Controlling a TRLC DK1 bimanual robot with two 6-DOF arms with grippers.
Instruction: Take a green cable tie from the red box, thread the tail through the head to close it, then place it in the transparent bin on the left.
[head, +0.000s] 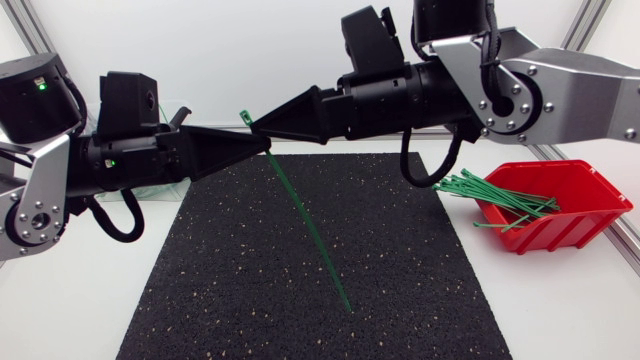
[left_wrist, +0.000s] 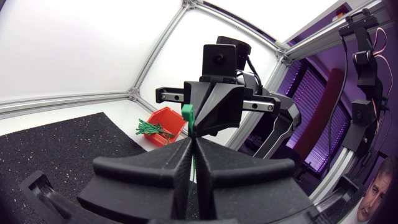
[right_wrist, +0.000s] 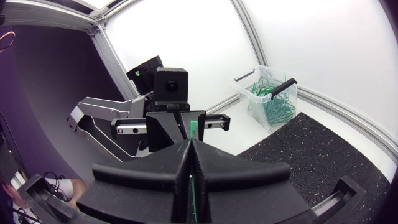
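Note:
A green cable tie (head: 300, 215) hangs over the black mat, its head (head: 245, 117) up at the back and its long tail slanting down toward the front. My right gripper (head: 254, 125) is shut on the strap just under the head. My left gripper (head: 266, 146) is shut on the strap slightly lower, tip to tip with the right one. In the left wrist view the strap runs between my shut fingers (left_wrist: 180, 165), and the head (left_wrist: 187, 113) stands ahead against the right gripper. The red box (head: 575, 215) with several green ties sits at the right. The transparent bin (right_wrist: 270, 96) holds closed ties.
A black speckled mat (head: 220, 290) covers the middle of the white table. Ties (head: 490, 192) stick out over the red box's left rim. Both arms meet above the mat's back edge.

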